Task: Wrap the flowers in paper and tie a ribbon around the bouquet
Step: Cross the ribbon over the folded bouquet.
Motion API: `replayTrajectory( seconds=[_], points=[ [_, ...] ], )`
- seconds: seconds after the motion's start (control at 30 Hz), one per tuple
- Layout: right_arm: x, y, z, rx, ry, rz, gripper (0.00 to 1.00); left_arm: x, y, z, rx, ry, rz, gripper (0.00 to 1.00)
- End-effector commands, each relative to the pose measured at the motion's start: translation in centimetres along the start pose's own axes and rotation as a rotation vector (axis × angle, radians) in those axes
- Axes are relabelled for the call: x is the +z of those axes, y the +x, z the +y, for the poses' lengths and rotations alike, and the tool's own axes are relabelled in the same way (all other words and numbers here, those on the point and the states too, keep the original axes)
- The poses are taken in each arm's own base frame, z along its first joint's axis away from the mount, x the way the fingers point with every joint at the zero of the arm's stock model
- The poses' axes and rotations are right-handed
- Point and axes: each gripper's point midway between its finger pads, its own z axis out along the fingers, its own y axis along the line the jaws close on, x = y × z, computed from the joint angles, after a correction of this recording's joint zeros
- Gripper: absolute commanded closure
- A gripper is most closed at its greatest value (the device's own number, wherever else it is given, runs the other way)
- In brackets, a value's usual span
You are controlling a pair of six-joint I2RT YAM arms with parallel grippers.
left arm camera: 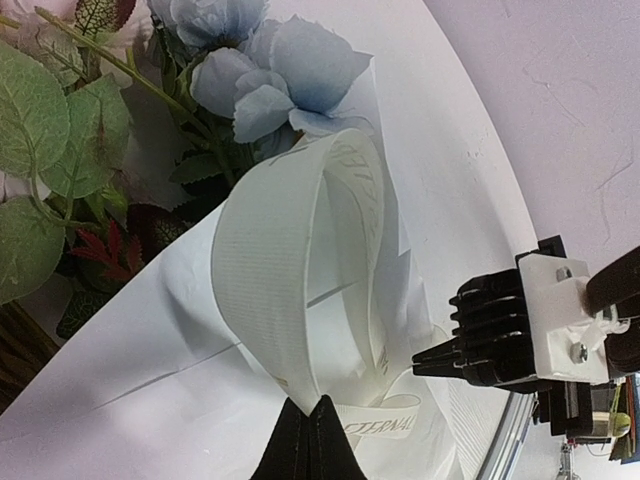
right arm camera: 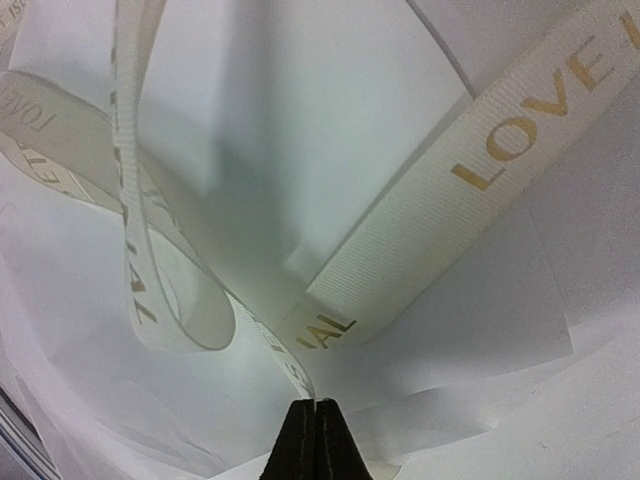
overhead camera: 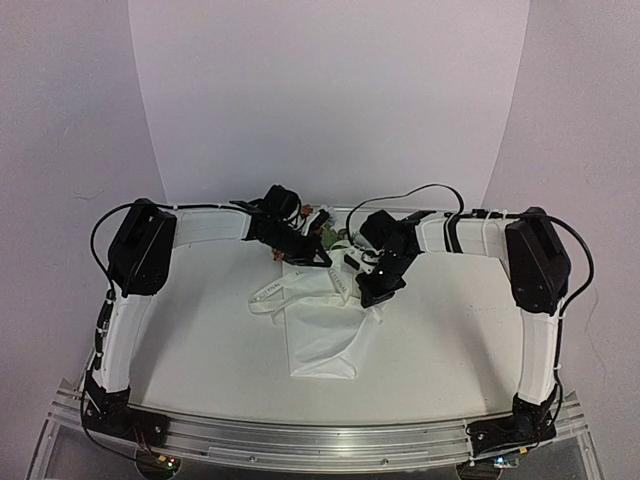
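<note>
The bouquet lies mid-table. Its flowers (overhead camera: 330, 238) point to the back, and pale blue blooms (left arm camera: 280, 70) and green leaves (left arm camera: 50, 130) show in the left wrist view. The white paper (overhead camera: 325, 340) wraps them and narrows toward the near edge. A whitish ribbon (overhead camera: 268, 293) with gold lettering loops over the paper. My left gripper (left arm camera: 310, 412) is shut on a tall loop of ribbon (left arm camera: 270, 280). My right gripper (right arm camera: 316, 405) is shut on the edge of another ribbon (right arm camera: 500, 150) strand, close to the paper (right arm camera: 300, 120). It also shows at the right of the left wrist view, as the right gripper (left arm camera: 418, 365).
The white table (overhead camera: 190, 330) has a curved far edge against a pale backdrop. An aluminium rail (overhead camera: 320, 435) runs along the near edge with both arm bases on it. Black cables (overhead camera: 420, 190) arc above the right arm.
</note>
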Motion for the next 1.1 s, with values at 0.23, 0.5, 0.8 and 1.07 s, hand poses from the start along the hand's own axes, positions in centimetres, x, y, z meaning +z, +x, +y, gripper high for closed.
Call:
replayTrajectory(
  seconds=[0.23, 0.5, 0.8, 1.07],
  points=[
    [-3.0, -1.1, 1.0, 0.004, -0.037, -0.073, 1.00, -0.1, 1.0, -1.2, 0.035, 0.034, 0.045, 1.00],
    [-3.9, -0.6, 1.8, 0.011, -0.081, -0.083, 0.90, -0.3, 2.0, -2.0, 0.059, 0.033, 0.078, 1.00],
    [-3.8, -0.4, 1.7, 0.016, -0.077, -0.079, 0.93, -0.4, 3.1, -2.7, 0.070, 0.048, 0.116, 1.00],
    [-4.1, -0.5, 0.0, -0.021, 0.003, -0.093, 0.63, -0.6, 3.6, -3.2, 0.075, 0.053, 0.132, 1.00]
  ],
)
